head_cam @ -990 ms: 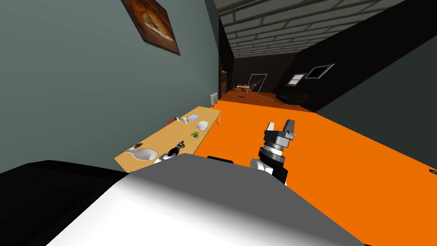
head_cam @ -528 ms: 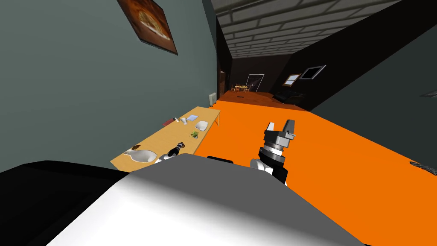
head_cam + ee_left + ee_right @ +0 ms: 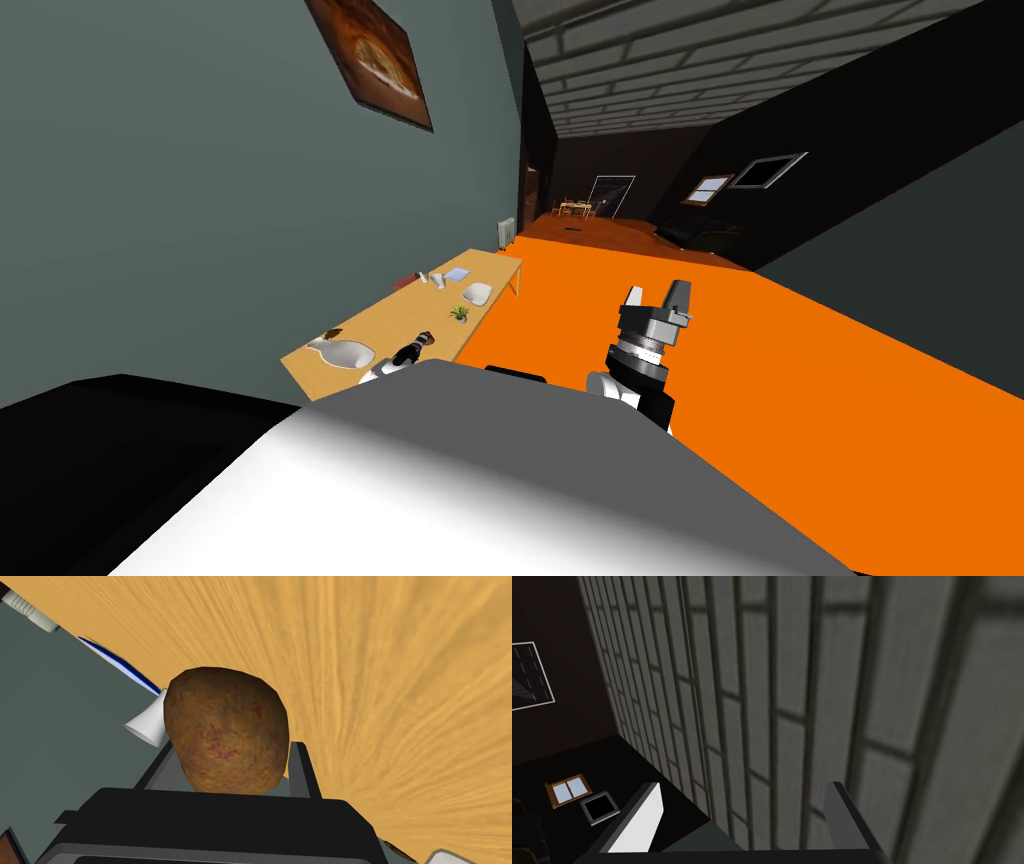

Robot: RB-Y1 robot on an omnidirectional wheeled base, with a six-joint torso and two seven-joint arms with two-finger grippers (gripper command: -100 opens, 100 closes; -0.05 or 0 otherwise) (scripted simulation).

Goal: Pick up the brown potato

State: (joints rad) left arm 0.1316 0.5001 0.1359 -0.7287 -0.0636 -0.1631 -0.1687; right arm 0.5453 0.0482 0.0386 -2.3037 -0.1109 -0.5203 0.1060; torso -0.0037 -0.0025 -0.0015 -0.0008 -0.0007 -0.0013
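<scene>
Brown and mottled, the potato (image 3: 227,731) is sitting clamped tight between the blades of our left gripper (image 3: 231,751) — the tan wooden table (image 3: 400,701) is showing behind it. Left of centre in the head view's lower half, that gripper is hovering over the table's near end beside a white bowl (image 3: 345,352). Our right gripper (image 3: 657,297) is hanging over the orange floor (image 3: 800,350), spread wide apart

Mottled brown potato (image 3: 225,731) flecked red — streaky tan-grained table (image 3: 390,676), flat orange floor (image 3: 820,360), grey-green wall (image 3: 200,200).
</scene>
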